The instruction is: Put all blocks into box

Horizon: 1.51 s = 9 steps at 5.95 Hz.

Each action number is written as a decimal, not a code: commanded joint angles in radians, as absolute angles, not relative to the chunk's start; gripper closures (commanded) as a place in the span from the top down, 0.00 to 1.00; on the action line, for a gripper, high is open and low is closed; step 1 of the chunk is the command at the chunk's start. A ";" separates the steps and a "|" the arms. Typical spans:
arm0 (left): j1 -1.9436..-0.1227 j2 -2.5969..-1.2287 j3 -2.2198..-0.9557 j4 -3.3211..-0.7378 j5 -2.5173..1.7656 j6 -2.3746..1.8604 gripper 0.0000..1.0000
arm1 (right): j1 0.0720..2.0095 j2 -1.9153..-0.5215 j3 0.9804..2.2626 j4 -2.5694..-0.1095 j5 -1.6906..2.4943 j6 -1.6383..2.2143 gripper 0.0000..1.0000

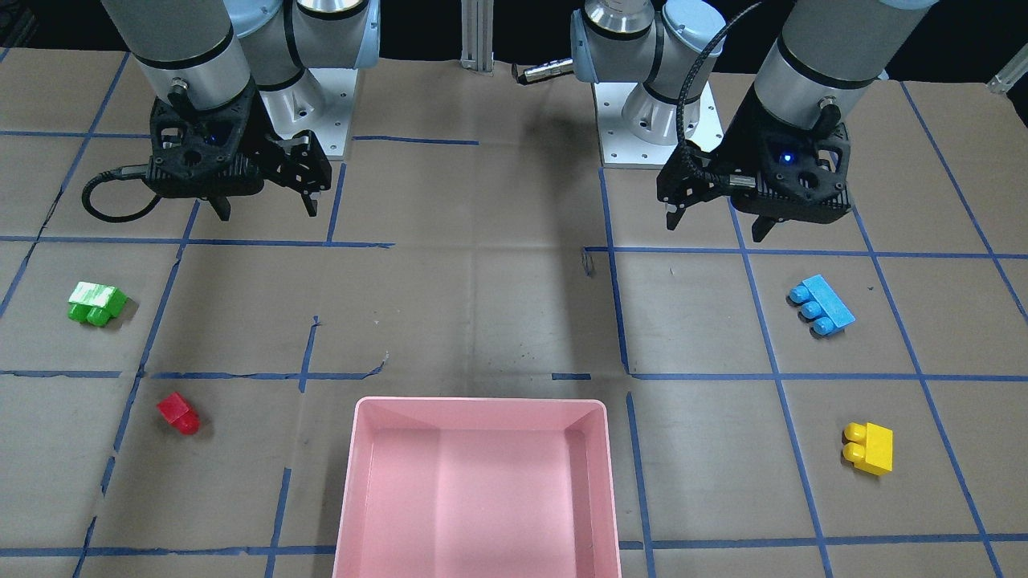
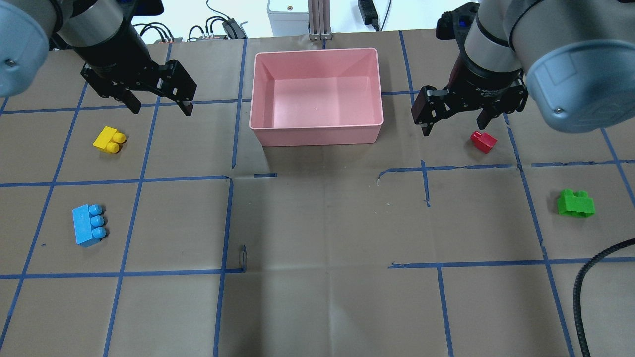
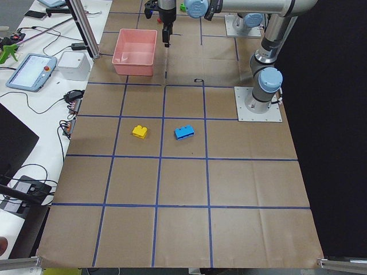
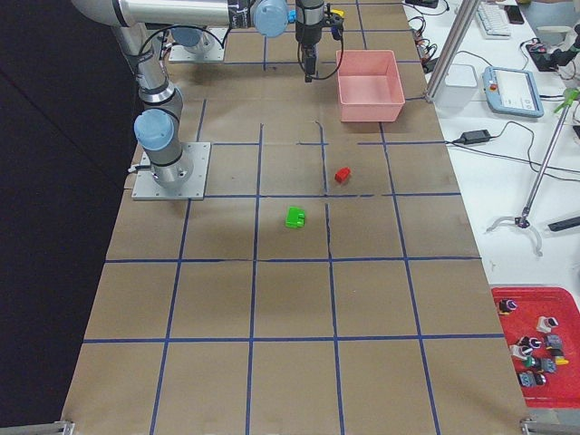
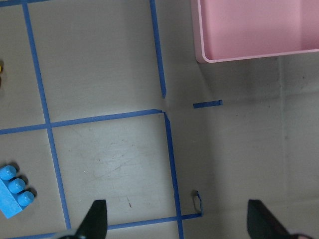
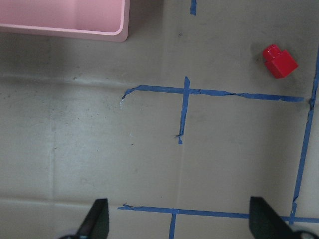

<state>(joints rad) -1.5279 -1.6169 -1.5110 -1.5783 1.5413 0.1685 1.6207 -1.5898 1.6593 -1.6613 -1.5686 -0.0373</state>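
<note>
The pink box (image 2: 317, 135) stands empty at the table's far middle. My left gripper (image 2: 161, 108) hangs open and empty left of the box, above the table. The yellow block (image 2: 109, 140) lies just below it and the light-blue block (image 2: 88, 224) nearer the robot; the blue one also shows in the left wrist view (image 5: 12, 196). My right gripper (image 2: 454, 126) hangs open and empty right of the box, well clear of the red block (image 2: 483, 142), which also shows in the right wrist view (image 6: 279, 61). The green block (image 2: 575, 203) lies farther right.
Blue tape lines grid the brown paper table. A black cable (image 2: 595, 277) loops in at the near right. The arms' base plates (image 1: 658, 120) sit at the robot's side. Operator gear and a red tray (image 4: 544, 344) lie beyond the table's far edge.
</note>
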 commanded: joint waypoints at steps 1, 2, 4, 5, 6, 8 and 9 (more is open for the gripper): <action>-1.528 -1.617 -1.511 -1.575 1.543 0.169 1.00 | 1.621 -1.592 1.654 -1.663 -1.568 -0.032 1.00; -1.528 -1.617 -1.511 -1.574 1.542 0.169 1.00 | 1.621 -1.594 1.654 -1.663 -1.568 -0.031 1.00; -1.525 -1.615 -1.513 -1.572 1.542 0.169 1.00 | 1.617 -1.591 1.654 -1.664 -1.568 -0.035 1.00; -1.523 -1.615 -1.511 -1.572 1.542 0.169 1.00 | 1.617 -1.592 1.655 -1.663 -1.568 -0.037 1.00; -1.522 -1.617 -1.512 -1.572 1.542 0.169 1.00 | 1.615 -1.592 1.657 -1.661 -1.569 -0.037 1.00; -1.386 -1.624 -1.511 -1.572 1.536 0.170 1.00 | 1.615 -1.591 1.658 -1.661 -1.569 -0.038 1.00; -1.326 -1.614 -1.511 -1.572 1.543 0.172 1.00 | 1.614 -1.591 1.661 -1.661 -1.569 -0.038 1.00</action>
<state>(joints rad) -1.3875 -1.6194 -1.5114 -1.5723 1.5394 0.1706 1.6147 -1.5909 1.6593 -1.6613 -1.5692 -0.0380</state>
